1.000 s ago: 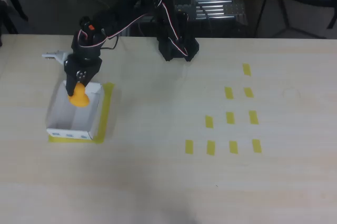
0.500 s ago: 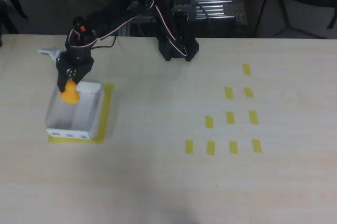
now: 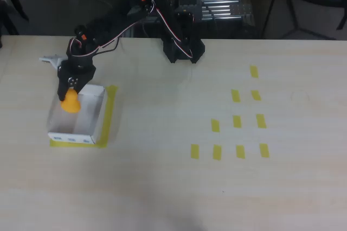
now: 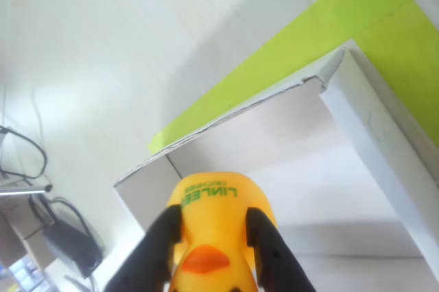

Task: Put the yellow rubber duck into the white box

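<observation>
One little duck is in my pincer right now. My gripper (image 3: 70, 91) is loosening on the yellow rubber duck (image 3: 70, 102), with one black finger (image 4: 154, 251) on each side of it. In the wrist view I can see the duck (image 4: 209, 230) up close, with green letters on its bottom and an orange beak.

I am holding the duck over the white box (image 3: 93, 113), near the far left corner as the overhead view shows it. The duck is not lying on the floor of the box. It hangs above it in my grip. Through the wrist view I look down past the duck at the box's thin walls (image 4: 384, 141) and its white floor.

The box sits on a yellow-green tape frame (image 3: 110, 113) on the table (image 3: 162, 182). Some small yellow tape strips (image 3: 237, 121) are well apart on the right.

I think most of the job is done. The picking up and carrying are finished. What is left is to finish opening my fingers so the duck drops inside.
</observation>
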`<state>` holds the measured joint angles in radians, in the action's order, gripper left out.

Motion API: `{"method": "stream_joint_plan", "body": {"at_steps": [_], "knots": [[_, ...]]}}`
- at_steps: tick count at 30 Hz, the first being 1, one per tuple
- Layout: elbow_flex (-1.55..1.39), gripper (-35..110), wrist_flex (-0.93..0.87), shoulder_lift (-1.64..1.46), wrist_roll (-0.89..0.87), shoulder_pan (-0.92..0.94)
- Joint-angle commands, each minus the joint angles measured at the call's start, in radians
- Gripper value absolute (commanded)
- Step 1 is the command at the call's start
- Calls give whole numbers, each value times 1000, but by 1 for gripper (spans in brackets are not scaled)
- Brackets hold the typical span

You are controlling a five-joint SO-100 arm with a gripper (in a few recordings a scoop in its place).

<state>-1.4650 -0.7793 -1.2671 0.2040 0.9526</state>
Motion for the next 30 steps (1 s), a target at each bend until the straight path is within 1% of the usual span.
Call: {"method": "stream_joint_plan", "body": {"at_steps": [1, 5, 10, 11, 14, 15, 16, 21, 24, 27, 30], "knots": [[109, 31, 26, -23, -43, 5], [115, 36, 37, -26, -41, -8], [117, 32, 67, -49, -34, -28], [115, 29, 71, -66, -34, -37], [115, 11, 67, -160, -66, -81], [120, 3, 51, -201, -78, -100], [127, 0, 23, -244, -81, -123], [152, 0, -132, -479, -129, -256], [124, 0, -199, -661, -129, -364], [3, 0, -201, -910, -129, -485], [-169, 0, -249, -1177, -152, -630]]}}
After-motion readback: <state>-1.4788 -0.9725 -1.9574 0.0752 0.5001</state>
